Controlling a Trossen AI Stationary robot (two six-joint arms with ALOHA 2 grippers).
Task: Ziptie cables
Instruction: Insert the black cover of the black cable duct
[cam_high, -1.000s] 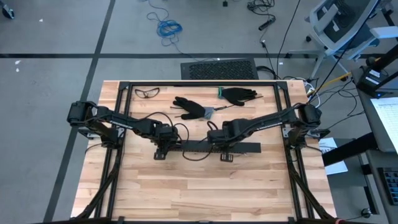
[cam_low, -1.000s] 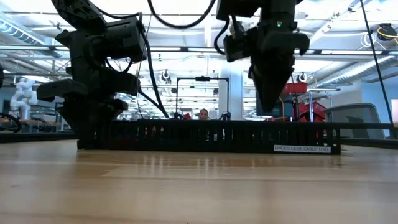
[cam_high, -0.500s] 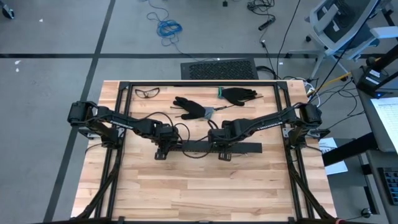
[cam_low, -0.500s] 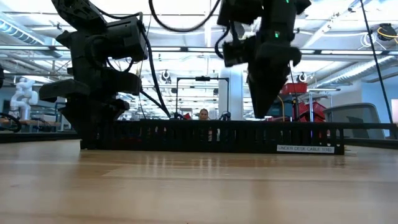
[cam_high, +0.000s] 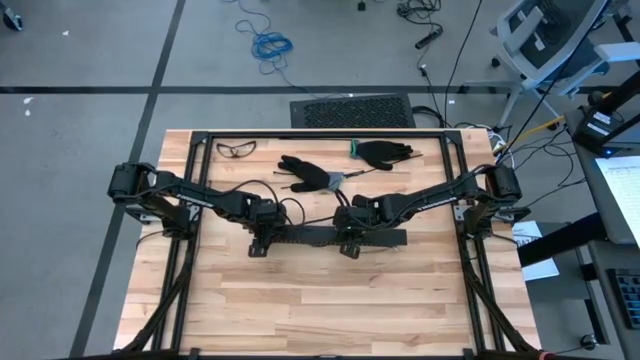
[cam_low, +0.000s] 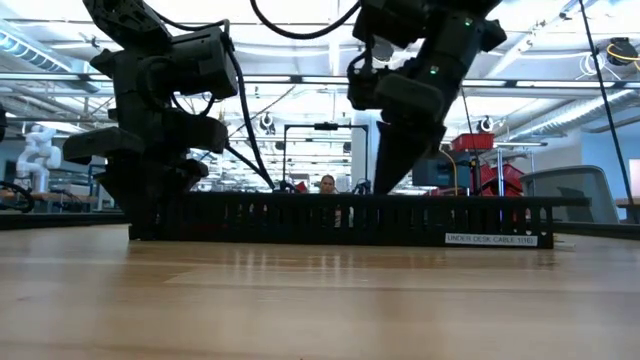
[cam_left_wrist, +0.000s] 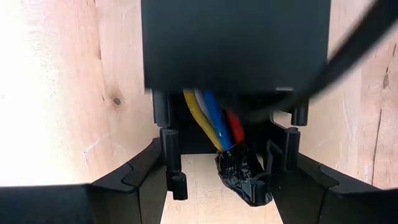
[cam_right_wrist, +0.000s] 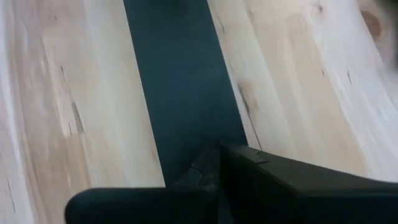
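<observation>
A black slotted strip (cam_high: 310, 236) lies flat across the middle of the table. The cables (cam_left_wrist: 214, 121), yellow, white, blue and red, run inside it. Their black-wrapped end (cam_left_wrist: 239, 180) sticks out of the strip's left end onto the wood. My left gripper (cam_high: 260, 245) is part open around that end of the strip. My right gripper (cam_high: 347, 246), fingers shut, leans down over the strip's flat top (cam_right_wrist: 180, 81) near mid-length, its tip (cam_low: 383, 186) at the strip's upper edge. My left gripper pinches the strip's left end between its two fingers, one on each slotted side wall (cam_left_wrist: 169, 140). The fingers come from above, pointing steeply down, and lie across the strip. The strip rests flat on the table. My right gripper reaches the strip's top with its shut tip; the gripper hides that spot, so I cannot tell whether it touches.
Two black gloves (cam_high: 308, 172) (cam_high: 386, 152) and a pair of safety glasses (cam_high: 237, 148) lie near the far edge. Black frame rails (cam_high: 320, 135) border the table. A person (cam_low: 326, 183) shows far off behind the table. Bare wood lies toward the near edge.
My right gripper has sunk from above the strip to its top, shifted toward the table's left along it, and tipped from pointing straight down to a slant. It has stayed shut.
</observation>
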